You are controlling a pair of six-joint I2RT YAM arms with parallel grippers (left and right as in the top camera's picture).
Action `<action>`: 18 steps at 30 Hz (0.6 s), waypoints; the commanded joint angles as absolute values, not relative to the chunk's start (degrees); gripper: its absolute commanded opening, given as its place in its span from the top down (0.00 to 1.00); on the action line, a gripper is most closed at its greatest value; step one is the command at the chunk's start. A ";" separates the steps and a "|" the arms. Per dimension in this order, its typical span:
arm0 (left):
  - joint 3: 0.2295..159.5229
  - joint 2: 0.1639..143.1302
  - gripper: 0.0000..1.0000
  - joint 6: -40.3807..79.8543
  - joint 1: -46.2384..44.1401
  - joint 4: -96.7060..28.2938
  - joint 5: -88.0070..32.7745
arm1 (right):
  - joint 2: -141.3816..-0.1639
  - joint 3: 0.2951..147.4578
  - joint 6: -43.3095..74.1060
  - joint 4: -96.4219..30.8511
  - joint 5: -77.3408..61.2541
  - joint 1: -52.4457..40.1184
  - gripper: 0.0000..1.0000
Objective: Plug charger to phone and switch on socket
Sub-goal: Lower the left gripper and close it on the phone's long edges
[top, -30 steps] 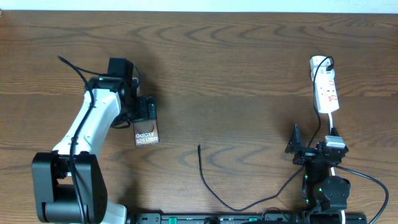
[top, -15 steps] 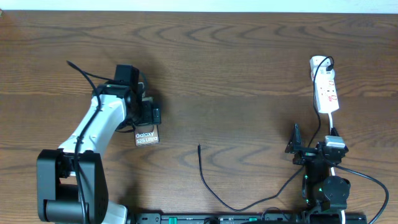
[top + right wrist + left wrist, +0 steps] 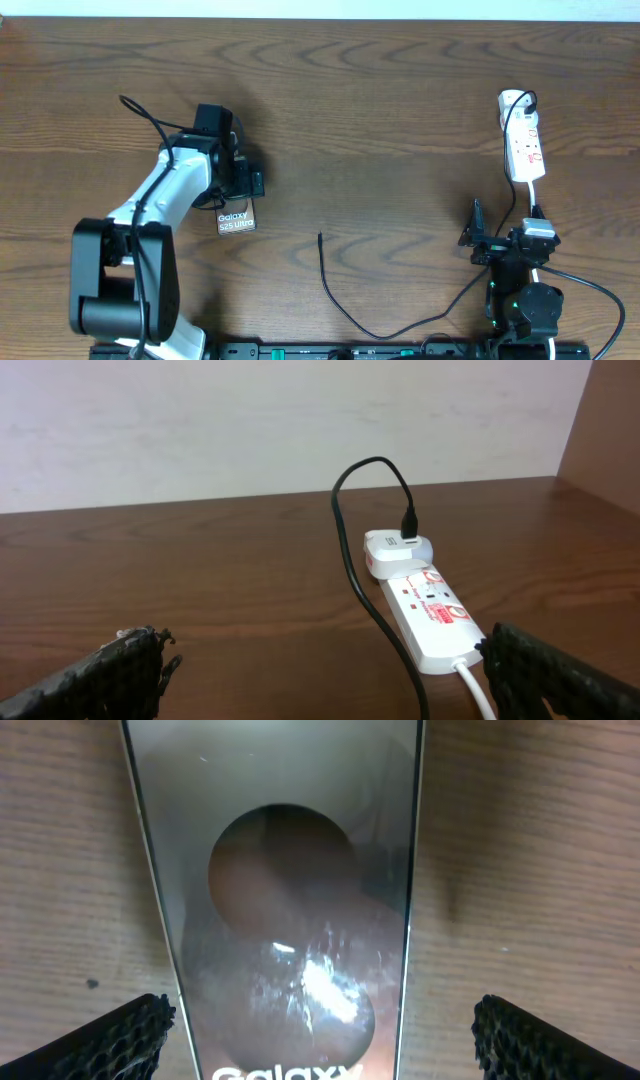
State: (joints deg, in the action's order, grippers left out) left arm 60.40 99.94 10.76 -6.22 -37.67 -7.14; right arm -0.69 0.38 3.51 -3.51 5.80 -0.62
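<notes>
The left gripper (image 3: pixel 325 1045) hangs over the phone (image 3: pixel 280 870), fingers spread wide to either side — holding nothing. The charger (image 3: pixel 335 300) lies right of the phone, not touching it; the socket (image 3: pixel 524 148) sits much farther right. The right gripper (image 3: pixel 330 680), also far right of the phone, gapes wide — empty.

bench (image 3: pixel 400 100): dark brown wood, visible grain, low satin sheen
phone (image 3: pixel 290 920): glossy, glass-like screen with mirror reflections and smudges; thin, bright, metallic-looking edge
socket (image 3: pixel 430 610): smooth white plastic, slight gloss
charger (image 3: pixel 330 290): thin black cable, matt
left end effector pads (image 3: pixel 110 1040): black, matt, rough honeycomb texture
right end effector pads (image 3: pixel 560 670): same black honeycomb texture
wall (image 3: pixel 200 430): white, matt, faintly mottled
</notes>
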 commanded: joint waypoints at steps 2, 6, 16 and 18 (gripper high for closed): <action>60.10 100.64 0.02 11.70 -6.31 -36.97 -6.35 | -0.38 0.32 4.23 -3.68 5.63 -1.17 0.01; 60.10 100.64 0.02 11.70 -6.28 -36.34 -6.04 | -0.38 0.32 4.23 -3.68 5.63 -1.17 0.01; 60.10 100.75 0.02 11.70 -6.28 -35.40 -2.28 | -0.38 0.32 4.23 -3.68 5.63 -1.17 0.01; 60.10 100.73 0.02 11.70 -6.31 -35.24 -2.31 | -0.38 0.32 4.23 -3.68 5.63 -1.17 0.01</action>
State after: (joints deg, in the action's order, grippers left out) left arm 60.40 100.18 10.94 -6.22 -35.48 -3.77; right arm -0.69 0.38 3.51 -3.51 5.80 -0.62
